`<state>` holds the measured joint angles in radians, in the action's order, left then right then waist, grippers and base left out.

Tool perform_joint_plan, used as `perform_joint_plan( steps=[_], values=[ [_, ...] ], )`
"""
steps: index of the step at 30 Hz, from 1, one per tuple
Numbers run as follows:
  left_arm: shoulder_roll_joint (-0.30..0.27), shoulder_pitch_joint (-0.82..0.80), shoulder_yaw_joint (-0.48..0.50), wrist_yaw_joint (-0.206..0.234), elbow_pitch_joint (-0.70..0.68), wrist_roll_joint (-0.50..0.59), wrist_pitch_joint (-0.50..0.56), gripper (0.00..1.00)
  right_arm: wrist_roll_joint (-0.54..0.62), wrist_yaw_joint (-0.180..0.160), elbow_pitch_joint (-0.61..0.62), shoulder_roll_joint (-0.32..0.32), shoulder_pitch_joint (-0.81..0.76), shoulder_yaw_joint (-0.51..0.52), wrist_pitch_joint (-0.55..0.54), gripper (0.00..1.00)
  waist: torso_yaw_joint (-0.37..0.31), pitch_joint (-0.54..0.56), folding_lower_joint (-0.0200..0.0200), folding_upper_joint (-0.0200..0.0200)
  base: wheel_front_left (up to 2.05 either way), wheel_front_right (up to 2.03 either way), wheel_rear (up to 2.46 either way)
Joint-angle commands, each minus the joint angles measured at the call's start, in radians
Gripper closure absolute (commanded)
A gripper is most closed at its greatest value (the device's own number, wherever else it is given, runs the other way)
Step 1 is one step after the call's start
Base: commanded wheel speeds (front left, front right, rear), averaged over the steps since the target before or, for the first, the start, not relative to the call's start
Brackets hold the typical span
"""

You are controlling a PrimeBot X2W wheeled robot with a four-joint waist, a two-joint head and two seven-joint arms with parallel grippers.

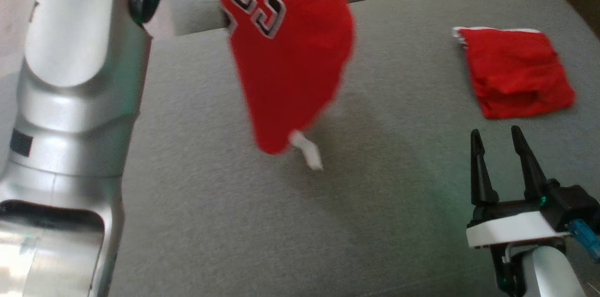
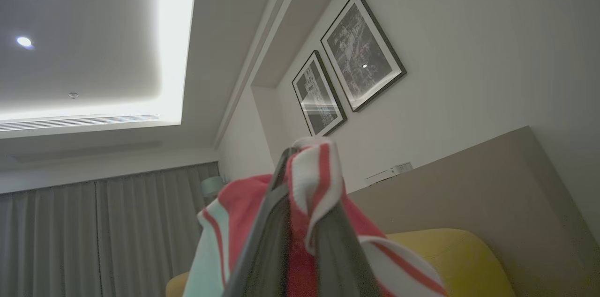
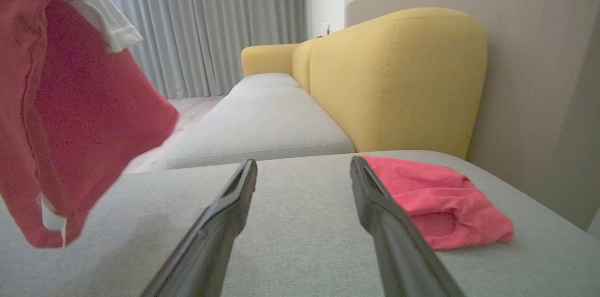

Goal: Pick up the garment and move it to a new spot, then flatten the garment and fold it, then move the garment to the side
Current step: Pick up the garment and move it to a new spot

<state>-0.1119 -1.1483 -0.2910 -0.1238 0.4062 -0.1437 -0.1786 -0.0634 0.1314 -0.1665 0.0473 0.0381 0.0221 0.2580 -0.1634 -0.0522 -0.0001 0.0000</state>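
Observation:
The garment (image 1: 290,53), a red jersey with black-and-white lettering, hangs in the air over the grey sofa seat (image 1: 375,203), its lowest corner and a white tag just above the cushion. My left gripper (image 2: 295,152) is raised high and shut on the garment's (image 2: 323,180) red-and-white trim; its silver forearm (image 1: 79,77) rises along the left edge. My right gripper (image 1: 497,137) stands open at the lower right, low over the cushion, nothing between its fingers. In the right wrist view the garment (image 3: 93,114) hangs to the left of the right gripper (image 3: 304,163).
A second red cloth (image 1: 515,72), folded, lies on the seat at the far right, just beyond the right gripper; it is the red cloth (image 3: 431,194) by the right finger. A yellow backrest (image 3: 398,77) runs behind. Another grey cushion (image 3: 262,123) lies further along.

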Motion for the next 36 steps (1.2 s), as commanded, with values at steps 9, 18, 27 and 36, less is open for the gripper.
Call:
perform_joint_plan(
  steps=[9,18,27,36],
  values=[
    [-0.043,0.242,-0.073,-0.006,0.142,-0.104,-0.031,1.0,-0.032,-0.001,0.037,0.003,0.03,-0.038,0.004,0.0,-0.087,-0.064,0.0001,0.0,0.0,0.0,0.0],
    [-0.007,0.668,-0.011,0.064,0.253,-0.17,-0.082,0.0,-0.04,-0.001,0.0,0.003,-0.001,-0.026,0.004,0.0,-0.021,-0.09,0.0001,0.0,0.0,0.0,0.0],
    [0.058,1.036,0.128,0.128,-0.111,-0.116,-0.083,0.0,-0.033,-0.001,-0.027,0.003,-0.099,-0.007,0.004,0.0,0.147,0.026,0.0001,0.0,0.0,0.0,0.0],
    [0.061,1.202,0.144,0.156,-0.282,-0.067,-0.083,0.0,-0.058,-0.001,0.004,0.003,-0.154,-0.022,0.004,0.0,0.221,0.085,0.0001,0.0,0.0,0.0,0.0]
  ],
)
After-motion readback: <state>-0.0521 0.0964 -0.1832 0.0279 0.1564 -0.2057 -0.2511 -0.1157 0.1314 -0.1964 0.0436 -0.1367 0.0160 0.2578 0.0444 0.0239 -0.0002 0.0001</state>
